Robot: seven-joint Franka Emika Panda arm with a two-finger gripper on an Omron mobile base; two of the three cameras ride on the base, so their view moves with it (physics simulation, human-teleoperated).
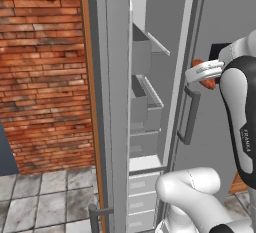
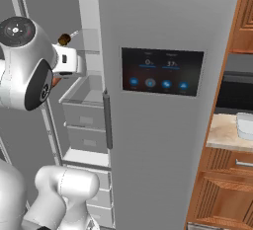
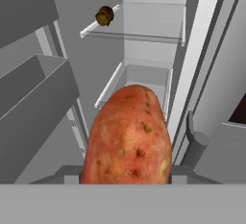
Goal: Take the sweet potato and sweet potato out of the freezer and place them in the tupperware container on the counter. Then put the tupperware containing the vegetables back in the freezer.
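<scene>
The sweet potato [image 3: 129, 136], the orange-red one, sits clenched in my tool [image 3: 126, 172], lengthwise between the fingers so it cannot roll out while I carry it. I hold it just outside the open freezer [image 1: 150, 77], beside the long door handle [image 1: 189, 114], clear of the shelves so nothing catches. Further in, the darker sweet potato [image 3: 104, 15] rests on an upper glass shelf [image 3: 137, 35], waiting its turn, I judge. Off to the right, past the door with the touch panel [image 2: 162, 71], the tupperware container [image 2: 245, 125] stands on the worktop [image 2: 222, 136], ready to receive both.
</scene>
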